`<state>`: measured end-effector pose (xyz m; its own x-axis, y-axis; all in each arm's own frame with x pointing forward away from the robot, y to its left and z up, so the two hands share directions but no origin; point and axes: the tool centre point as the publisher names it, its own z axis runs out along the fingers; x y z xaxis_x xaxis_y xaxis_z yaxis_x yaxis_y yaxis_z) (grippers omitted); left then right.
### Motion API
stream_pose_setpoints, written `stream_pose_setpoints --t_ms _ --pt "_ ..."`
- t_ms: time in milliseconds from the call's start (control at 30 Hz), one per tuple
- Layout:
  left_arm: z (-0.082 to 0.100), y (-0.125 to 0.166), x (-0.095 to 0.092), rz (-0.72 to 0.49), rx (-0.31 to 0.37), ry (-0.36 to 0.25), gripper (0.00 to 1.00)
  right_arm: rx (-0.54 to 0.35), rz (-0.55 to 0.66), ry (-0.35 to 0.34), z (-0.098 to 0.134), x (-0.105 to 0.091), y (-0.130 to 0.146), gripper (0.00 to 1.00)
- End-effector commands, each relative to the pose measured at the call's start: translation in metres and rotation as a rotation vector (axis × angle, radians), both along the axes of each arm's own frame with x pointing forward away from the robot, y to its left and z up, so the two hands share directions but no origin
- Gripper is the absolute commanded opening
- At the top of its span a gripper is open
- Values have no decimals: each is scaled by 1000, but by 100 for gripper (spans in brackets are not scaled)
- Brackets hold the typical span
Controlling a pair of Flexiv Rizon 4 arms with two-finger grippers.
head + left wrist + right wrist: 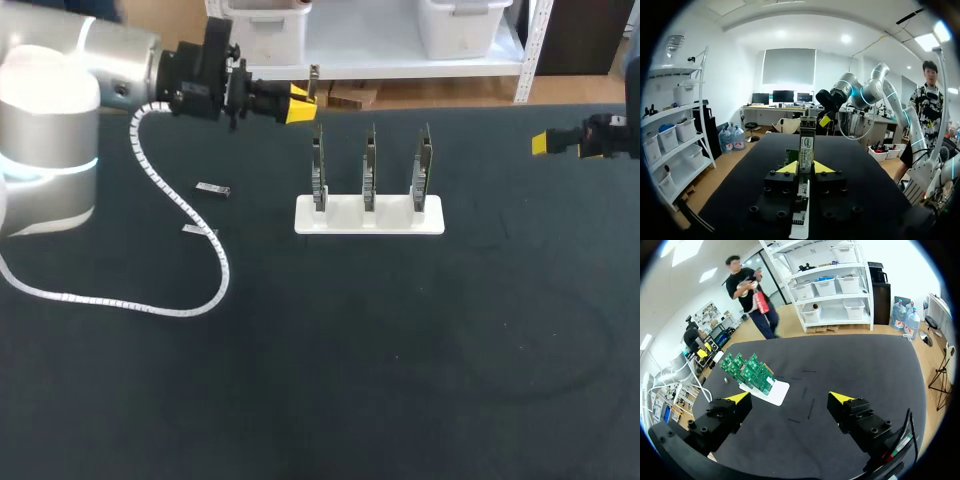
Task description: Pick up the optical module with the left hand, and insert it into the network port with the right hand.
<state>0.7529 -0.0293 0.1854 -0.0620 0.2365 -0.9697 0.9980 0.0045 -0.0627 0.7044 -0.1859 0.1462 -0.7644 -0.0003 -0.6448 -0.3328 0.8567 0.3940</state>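
The optical module (806,150) is up off the counter (400,350), upright and pinched between the narrowly set fingers of my left end effector (805,167), just beyond the white rack (369,215) of three circuit boards (369,170). My right end effector (790,397) hangs wide open and empty, well apart. Pickup looks done to me; next comes the handover, with the right closing squarely on the module before lining up on a network port.

A slim, silver optical module (313,82) with a labelled face stands upright, pinched between the yellow tips of the left gripper (303,101). It sits at eleven o'clock from three green circuit boards (369,165), which stand on edge in a white rack (345,217). Their network ports are too small to make out.
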Motion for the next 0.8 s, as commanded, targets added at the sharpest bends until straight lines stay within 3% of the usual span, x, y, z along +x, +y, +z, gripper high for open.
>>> stream_pose_setpoints --t_ms 33,467,700,800 --pt "-9 -3 5 -7 -24 3 0 -2 -2 1 1 -1 0 100" --pt "-10 -12 11 -8 -55 -4 0 -2 -2 1 1 -1 0 100" --pt "-10 -12 13 -6 -44 -8 0 -2 -2 1 1 -1 0 100" --pt "-10 -10 12 -18 4 -10 0 -2 -2 1 1 -1 0 100"
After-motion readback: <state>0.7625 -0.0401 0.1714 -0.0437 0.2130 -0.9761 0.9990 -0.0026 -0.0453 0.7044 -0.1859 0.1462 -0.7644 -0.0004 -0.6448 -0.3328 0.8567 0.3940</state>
